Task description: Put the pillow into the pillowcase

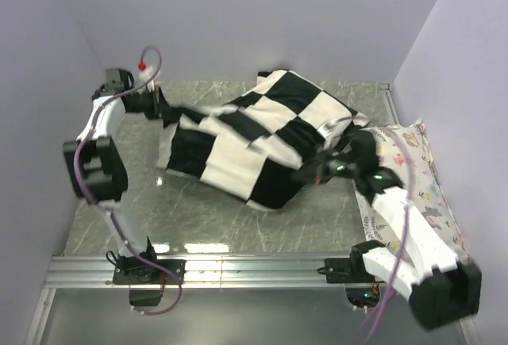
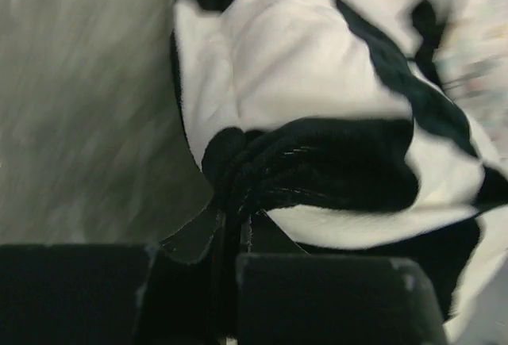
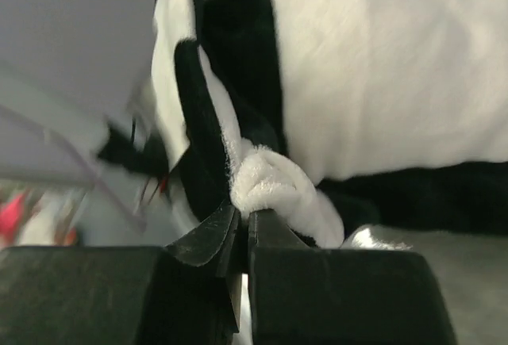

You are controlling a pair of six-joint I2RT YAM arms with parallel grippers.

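Note:
The black and white checkered pillowcase (image 1: pixel 254 143) lies bulging across the middle of the table, lifted at both ends. My left gripper (image 1: pixel 165 113) is shut on its far left edge; the left wrist view shows a bunched black fold (image 2: pixel 238 194) pinched between the fingers. My right gripper (image 1: pixel 309 174) is shut on its right edge; the right wrist view shows a white fuzzy fold (image 3: pixel 266 186) between the fingers. The plain white pillow with a yellow band is hidden; I cannot tell whether it is inside the case.
A deer-and-plant-print pillow (image 1: pixel 429 190) lies along the right side of the table, under my right arm. The marble tabletop (image 1: pixel 190 218) shows in front of the pillowcase. Walls close in on the left, back and right. A metal rail (image 1: pixel 254 270) runs along the near edge.

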